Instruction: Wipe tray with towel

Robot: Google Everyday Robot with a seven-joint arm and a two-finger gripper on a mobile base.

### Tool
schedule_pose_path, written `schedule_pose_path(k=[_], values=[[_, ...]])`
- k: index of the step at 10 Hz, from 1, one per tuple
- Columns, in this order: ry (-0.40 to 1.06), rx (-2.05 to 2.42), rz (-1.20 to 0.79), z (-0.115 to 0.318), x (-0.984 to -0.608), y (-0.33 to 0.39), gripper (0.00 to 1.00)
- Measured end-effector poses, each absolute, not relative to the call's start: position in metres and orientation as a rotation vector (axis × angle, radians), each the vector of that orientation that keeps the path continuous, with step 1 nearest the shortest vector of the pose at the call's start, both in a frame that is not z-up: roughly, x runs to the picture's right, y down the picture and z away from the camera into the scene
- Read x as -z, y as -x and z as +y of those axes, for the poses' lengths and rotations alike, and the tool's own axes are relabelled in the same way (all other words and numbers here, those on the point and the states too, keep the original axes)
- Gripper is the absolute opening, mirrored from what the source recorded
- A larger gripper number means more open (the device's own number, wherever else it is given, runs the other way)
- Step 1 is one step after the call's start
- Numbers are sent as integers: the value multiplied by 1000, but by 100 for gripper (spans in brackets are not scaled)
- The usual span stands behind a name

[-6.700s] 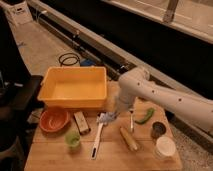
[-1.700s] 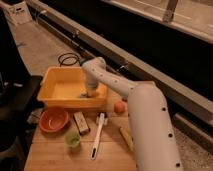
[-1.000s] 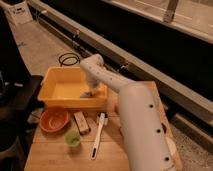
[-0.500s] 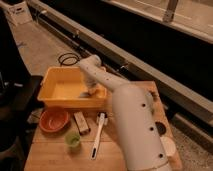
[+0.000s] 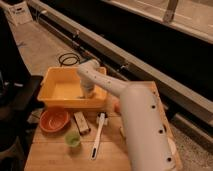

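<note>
One gripper [image 5: 88, 93], jaws pressed together, low inside tray [image 5: 60, 102] near its right wall; bare floor stretches leftward.

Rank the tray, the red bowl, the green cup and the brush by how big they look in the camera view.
1. Tray, with the hand down inside it.
2. Bowl.
3. Brush: long but thin, so unsure against the bowl.
4. Cup.
</note>
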State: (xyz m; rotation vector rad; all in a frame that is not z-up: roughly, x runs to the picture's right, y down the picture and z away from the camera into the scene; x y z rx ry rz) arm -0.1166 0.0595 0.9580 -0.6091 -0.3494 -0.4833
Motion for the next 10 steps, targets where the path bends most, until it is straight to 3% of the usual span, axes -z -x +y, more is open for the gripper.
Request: schedule_pose_path(k=[10], values=[[633, 483, -282, 59, -960, 104, 0]])
